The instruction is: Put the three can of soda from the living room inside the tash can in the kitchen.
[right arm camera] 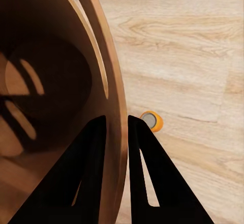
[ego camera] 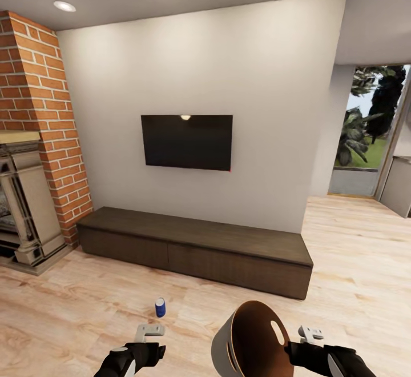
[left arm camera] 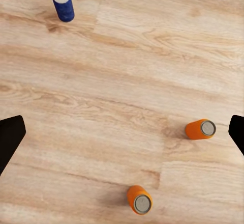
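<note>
Cans [left arm camera: 200, 129] dot bare floor [left arm camera: 127, 81] beneath spread left tool [left arm camera: 122, 132]; right tool [right arm camera: 116, 124] apparently pinches bin [ego camera: 251, 343] rim.

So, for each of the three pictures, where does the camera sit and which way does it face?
Head view: high on the robot, facing the TV wall; both arms show, left gripper and right gripper at the trash can.
Left wrist view: above the floor, looking down at the blue can and two orange cans; dark fingertips at the edges.
Right wrist view: along fingers pinching the bin's wall.
Shared: blue can, head and left wrist.
</note>
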Available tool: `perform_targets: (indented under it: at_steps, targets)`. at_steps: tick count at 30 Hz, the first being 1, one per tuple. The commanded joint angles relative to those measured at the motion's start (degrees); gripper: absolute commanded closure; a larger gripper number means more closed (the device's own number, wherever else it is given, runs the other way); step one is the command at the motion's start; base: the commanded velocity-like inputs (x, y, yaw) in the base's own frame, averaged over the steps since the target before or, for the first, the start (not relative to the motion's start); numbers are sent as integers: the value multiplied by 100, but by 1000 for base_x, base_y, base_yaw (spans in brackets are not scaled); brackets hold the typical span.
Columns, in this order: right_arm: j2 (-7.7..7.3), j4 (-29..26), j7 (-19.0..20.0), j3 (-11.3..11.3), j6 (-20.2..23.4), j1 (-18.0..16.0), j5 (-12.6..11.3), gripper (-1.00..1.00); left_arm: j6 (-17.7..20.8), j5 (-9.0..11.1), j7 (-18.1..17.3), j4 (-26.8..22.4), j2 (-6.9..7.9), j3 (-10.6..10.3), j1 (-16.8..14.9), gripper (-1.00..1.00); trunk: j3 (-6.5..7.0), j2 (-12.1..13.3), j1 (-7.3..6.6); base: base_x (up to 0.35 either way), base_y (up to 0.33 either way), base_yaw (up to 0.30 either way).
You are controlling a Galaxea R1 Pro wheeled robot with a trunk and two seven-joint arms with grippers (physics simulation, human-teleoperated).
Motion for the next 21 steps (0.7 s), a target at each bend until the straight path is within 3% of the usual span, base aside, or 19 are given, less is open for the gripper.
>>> perform_targets:
  at_steps: [1, 21]
  targets:
    - [-1, -1, 30, -11, 22, -3, -106, 100, -2, 0, 0, 1, 0, 0, 0, -100, 1, -1, 0, 10, 10, 0]
    - [-4, 10, 30, -20, 15, -3, -111, 100, -4, -4, 0, 1, 0, 0, 0, -100, 1, -1, 0, 2, 2, 0]
